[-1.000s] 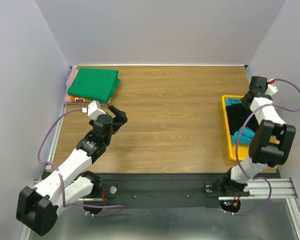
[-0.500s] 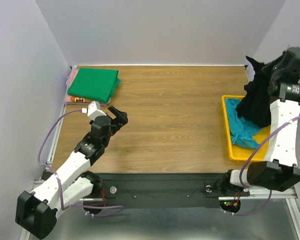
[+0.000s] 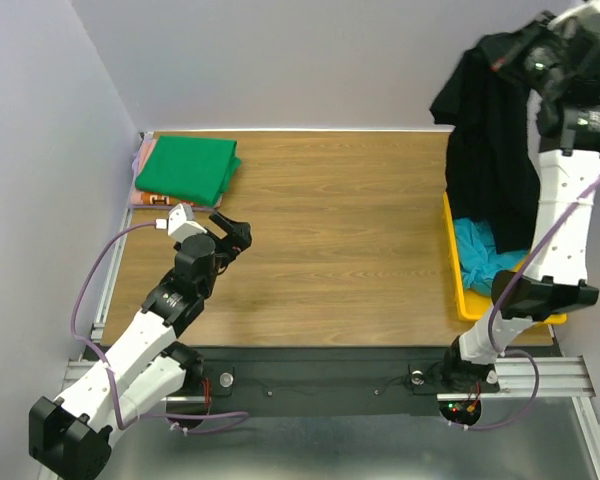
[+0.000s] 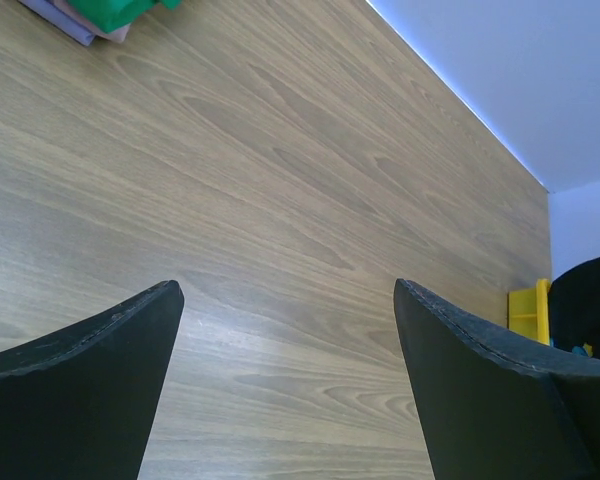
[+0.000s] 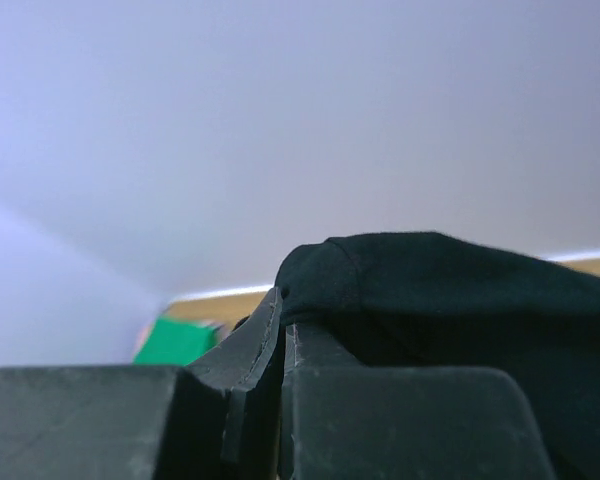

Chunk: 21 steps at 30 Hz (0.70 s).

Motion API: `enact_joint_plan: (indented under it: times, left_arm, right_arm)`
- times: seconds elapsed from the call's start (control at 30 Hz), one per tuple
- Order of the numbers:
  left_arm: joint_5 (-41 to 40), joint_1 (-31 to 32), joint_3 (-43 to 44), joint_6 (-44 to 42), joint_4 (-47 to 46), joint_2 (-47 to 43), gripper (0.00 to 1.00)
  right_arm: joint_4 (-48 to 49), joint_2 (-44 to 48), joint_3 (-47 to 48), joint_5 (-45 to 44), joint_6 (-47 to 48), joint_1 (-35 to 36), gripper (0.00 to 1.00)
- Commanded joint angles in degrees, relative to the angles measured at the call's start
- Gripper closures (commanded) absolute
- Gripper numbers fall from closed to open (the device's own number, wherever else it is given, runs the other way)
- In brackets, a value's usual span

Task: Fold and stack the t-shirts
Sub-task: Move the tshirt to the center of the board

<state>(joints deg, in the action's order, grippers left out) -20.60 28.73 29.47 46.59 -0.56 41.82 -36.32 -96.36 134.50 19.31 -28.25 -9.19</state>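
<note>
The right gripper (image 3: 517, 56) pinches the black t-shirt (image 3: 490, 150), dangling above the yellow tray (image 3: 451, 262); the left gripper (image 3: 236, 233) gapes empty. That small pinch could slip.

- A rectangular yellow plastic tray (image 3: 458, 295) sits at the tabletop's right edge.
- A brown wood-grain tabletop (image 3: 330, 230) lies under it.
- Plain pale lilac walls (image 3: 310, 60) enclose three sides.

The left arm reaches low toward one o'clock, left gripper (image 3: 237, 232) spread wide, while the right arm rears high at two o'clock, right gripper (image 3: 515, 55) pinching the black shirt (image 3: 490, 140).
</note>
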Motion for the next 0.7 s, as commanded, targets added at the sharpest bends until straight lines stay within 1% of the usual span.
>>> enact_joint_plan:
  times: [0.0, 0.03, 0.1, 0.13, 0.2, 0.23, 0.3, 0.33, 0.4, 0.43, 0.53, 0.57, 0.6, 0.67]
  left_arm:
    - [-1.9, -0.52, -0.12, -0.62, 0.2, -0.43, 0.02]
    - [-2.68, -0.61, 0.06, -0.45, 0.47, -0.6, 0.01]
    - [-3.39, -0.78, 0.06, -0.18, 2.12, -1.13, 0.02]
    - [-3.74, -0.87, 0.14, 0.69, 2.66, -1.3, 0.02]
    - [-4.18, -0.87, 0.15, 1.4, 4.24, -2.35, 0.02]
    - [-4.36, -0.87, 0.23, 1.92, 4.77, -2.71, 0.02]
    - [-4.97, -0.87, 0.32, 3.59, 6.78, -3.85, 0.01]
    - [-5.59, -0.87, 0.49, 4.29, 7.75, -4.2, 0.01]
    - [-7.43, -0.87, 0.76, 6.14, 10.92, -5.35, 0.01]
    - [-8.05, -1.04, 1.11, 6.58, 11.97, -5.78, 0.01]
    - [-9.45, -1.04, 1.72, 8.51, 16.89, -7.36, 0.02]
    - [-9.55, -0.96, 1.73, 9.22, 17.51, -8.33, 0.02]
    - [-9.81, -0.96, 1.64, 9.22, 17.96, -8.86, 0.01]
    - [-10.16, -0.96, 1.29, 10.01, 19.01, -10.0, 0.01]
  right_arm:
    - [12.12, -0.06, 3.67, 7.76, -4.09, 9.09, 1.0]
    - [14.84, -1.1, 4.02, 6.89, -4.88, 14.06, 1.0]
    - [15.92, -2.86, 5.68, 5.22, -4.71, 18.14, 1.0]
    - [16.71, -4.79, 6.3, 4.6, -4.62, 22.07, 1.0]
    - [18.2, -7.08, 7.36, 4.33, -4.45, 26.13, 1.0]
    - [19.34, -9.35, 7.45, 2.68, -3.58, 30.68, 1.0]
    - [19.79, -12.17, 9.63, 0.39, -1.47, 35.53, 1.0]
    - [19.97, -14.02, 10.69, -1.54, -0.67, 39.73, 0.99]
    - [20.75, -18.59, 14.1, -2.61, 1.35, 43.45, 1.0]
    - [21.19, -19.91, 15.26, -3.92, 2.05, 46.6, 0.99]
    - [23.47, -22.21, 15.54, -9.79, 5.21, 51.28, 1.0]
    - [24.18, -21.16, 13.36, -11.47, 4.87, 52.07, 1.0]
    - [24.62, -20.46, 13.34, -11.49, 4.35, 52.08, 1.0]
    - [24.8, -18.09, 8.17, -14.99, 4.08, 52.08, 1.0]
